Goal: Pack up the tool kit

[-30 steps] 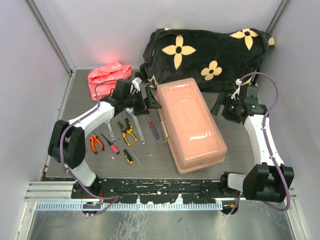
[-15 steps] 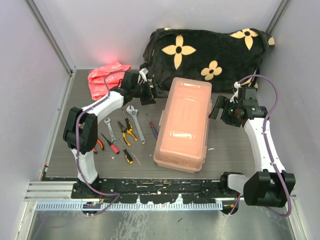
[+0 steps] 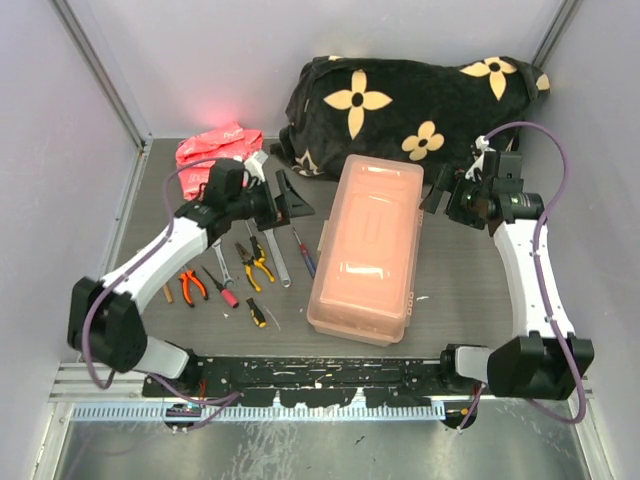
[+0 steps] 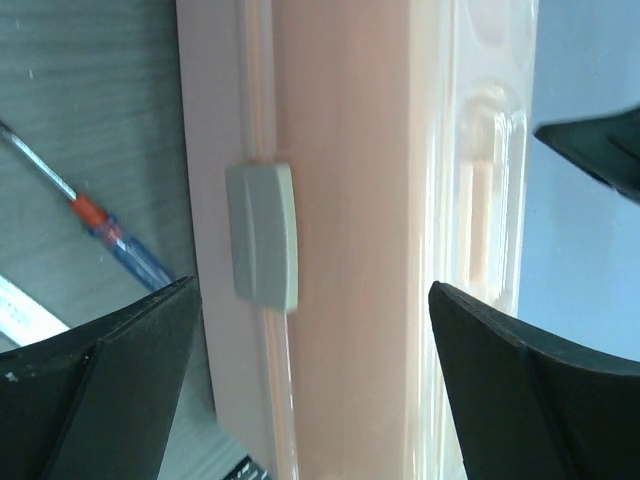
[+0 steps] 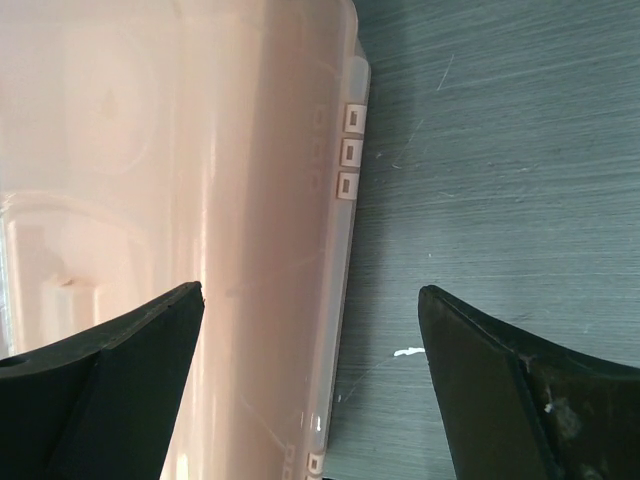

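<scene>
The pink translucent tool box [image 3: 365, 250] lies shut in the middle of the table. Its white latch [image 4: 262, 235] faces my left gripper [image 3: 298, 197], which is open and empty just left of the box's far half, not touching it. My right gripper [image 3: 440, 195] is open and empty beside the box's far right corner, with the hinge side [image 5: 346, 150] between its fingers. Loose tools lie left of the box: a blue-and-red screwdriver [image 3: 303, 252], a silver wrench [image 3: 275, 250], yellow pliers [image 3: 258, 262], orange pliers [image 3: 190, 285] and a small screwdriver [image 3: 257, 312].
A black blanket with yellow flowers [image 3: 410, 100] is bunched at the back behind the box. A red plastic bag [image 3: 210, 150] lies at the back left. Grey walls close in the left, right and back sides.
The box has been swung from a diagonal lie to nearly straight, then stayed put. My left gripper has risen beside the box's far corner. My right gripper has shifted slightly away.
</scene>
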You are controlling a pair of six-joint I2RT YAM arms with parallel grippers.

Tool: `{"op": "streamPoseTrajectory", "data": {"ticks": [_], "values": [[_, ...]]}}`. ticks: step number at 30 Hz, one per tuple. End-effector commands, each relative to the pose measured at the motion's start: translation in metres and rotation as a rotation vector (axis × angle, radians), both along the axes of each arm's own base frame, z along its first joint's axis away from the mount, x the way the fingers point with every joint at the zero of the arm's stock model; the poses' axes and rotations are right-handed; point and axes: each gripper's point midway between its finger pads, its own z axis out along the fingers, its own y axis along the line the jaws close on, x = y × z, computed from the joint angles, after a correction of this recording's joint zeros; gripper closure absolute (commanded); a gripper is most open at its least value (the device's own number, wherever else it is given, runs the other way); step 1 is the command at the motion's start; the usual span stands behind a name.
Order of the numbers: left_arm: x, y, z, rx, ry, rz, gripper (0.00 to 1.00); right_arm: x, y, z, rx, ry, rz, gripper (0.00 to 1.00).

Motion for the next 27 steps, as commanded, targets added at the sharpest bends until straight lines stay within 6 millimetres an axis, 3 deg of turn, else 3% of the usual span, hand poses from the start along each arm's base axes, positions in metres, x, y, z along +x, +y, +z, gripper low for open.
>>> {"op": "streamPoseTrajectory", "data": {"ticks": [1,5,11,20,25,27], "values": [[-0.044,0.017,0.008,0.011,-0.013,-0.028,0.02,0.024,0.002,-0.017,0.011,0.004,0.007,0.07],[-0.081,0.026,0.0,0.017,0.009,-0.054,0.02,0.041,0.001,-0.026,0.012,0.011,0.006,0.07],[-0.103,0.033,-0.018,0.028,0.049,-0.066,0.02,0.065,0.009,-0.031,0.046,0.003,0.023,0.06],[-0.111,0.023,-0.04,-0.011,0.132,-0.07,0.02,0.095,0.039,-0.025,0.061,-0.025,0.078,0.07],[-0.104,0.019,-0.031,-0.015,0.097,-0.074,0.02,0.102,0.044,-0.018,0.054,-0.038,0.074,0.07],[-0.099,0.021,-0.023,-0.008,0.064,-0.067,0.02,0.1,0.04,-0.007,0.04,-0.064,0.059,0.07]]}}
